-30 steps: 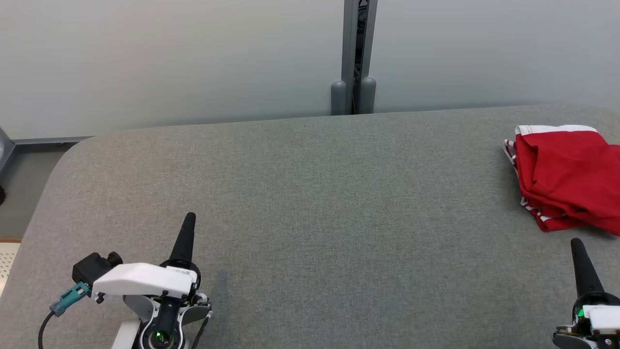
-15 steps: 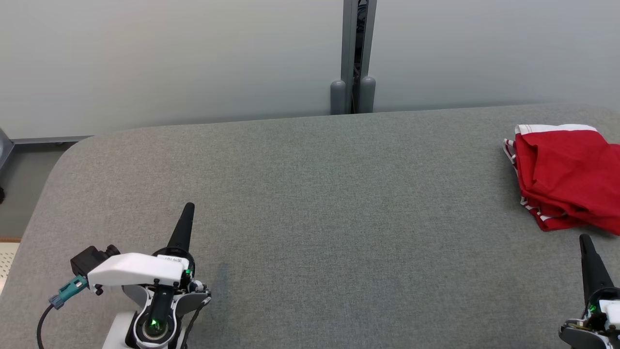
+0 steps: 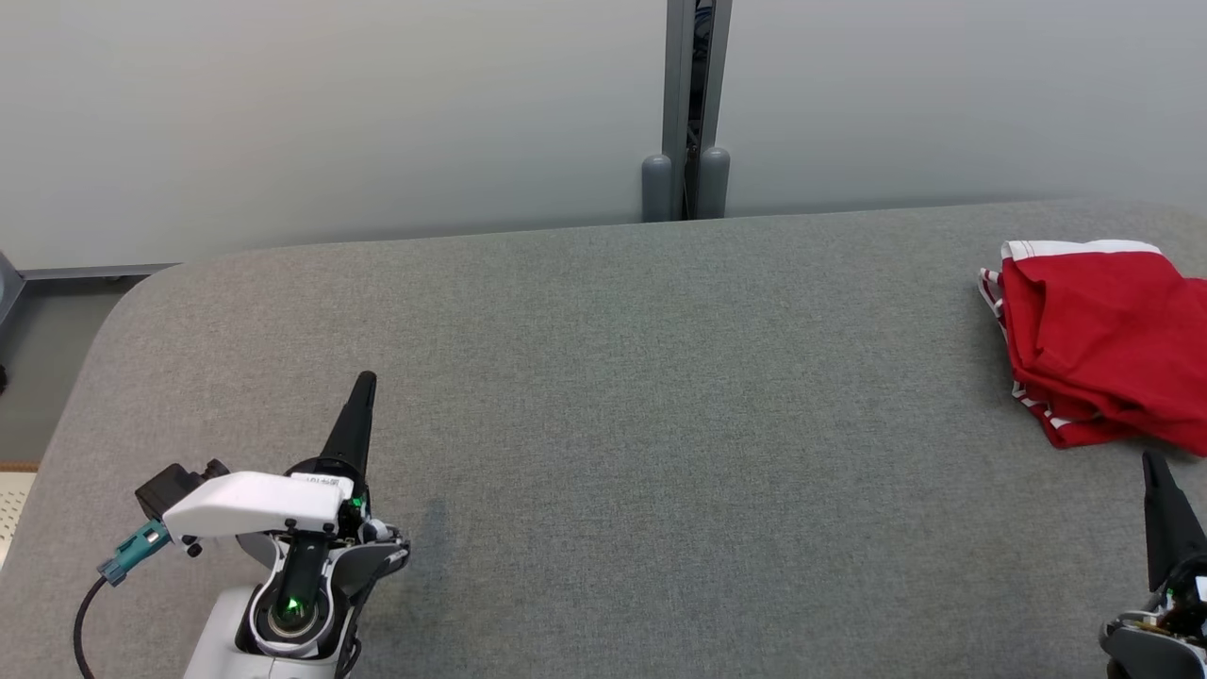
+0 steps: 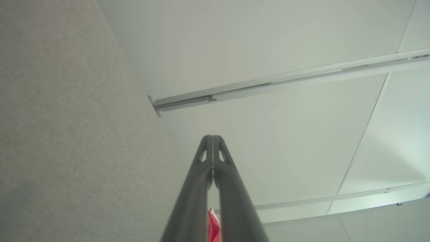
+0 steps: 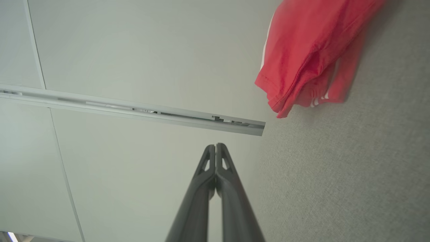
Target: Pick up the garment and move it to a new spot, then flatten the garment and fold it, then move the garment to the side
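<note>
Right claw [image 3: 1154, 464] drawn back, garment [image 3: 1103, 339] ahead, apart

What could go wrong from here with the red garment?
1. The garment lies at the table's right end, cut by the head view's edge; a grasp there would be poorly seen.
2. The right hand is shut, near the garment's hem; going in shut would likely shove the loose layers, not grip them.
3. The left hand is far across the table; flattening with both needs a long reach.
</note>
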